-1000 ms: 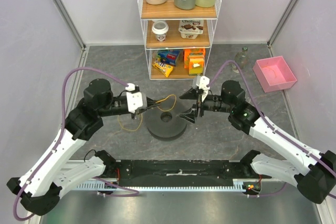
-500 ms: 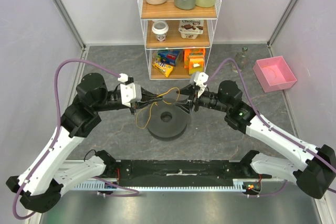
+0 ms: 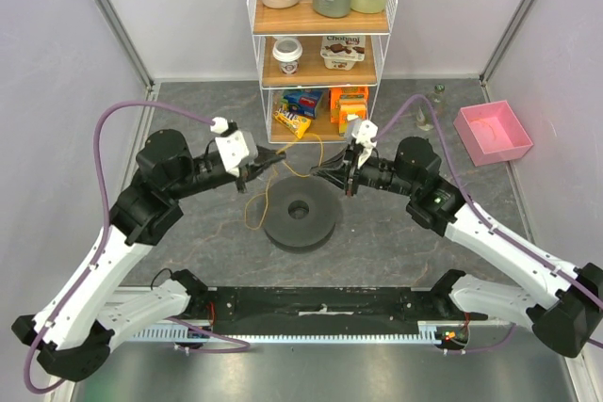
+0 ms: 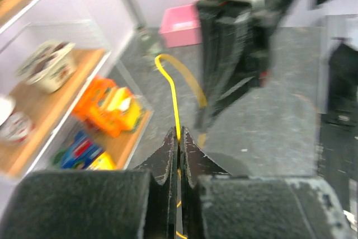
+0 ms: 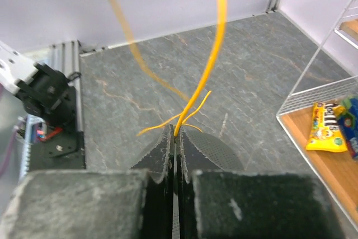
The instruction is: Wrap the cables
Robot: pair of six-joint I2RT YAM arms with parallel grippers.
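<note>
The cables are one thin yellow wire held up in the air between both grippers, above the dark round spool. My left gripper is shut on the wire, which rises from its tips and curls toward the right arm. My right gripper is shut on the wire too, pinched at its tips with thin strands splaying out there. A loose loop hangs down at the spool's left side. The spool shows just beyond the right fingers.
A white wire rack with bottles, cups and snack packs stands close behind both grippers. A pink tray and a small glass bottle sit at the back right. A black rail runs along the near edge.
My right gripper has closed on the wire. Both grippers have moved back toward the rack, and the wire's arc has risen between them while its loop swung beside the spool.
</note>
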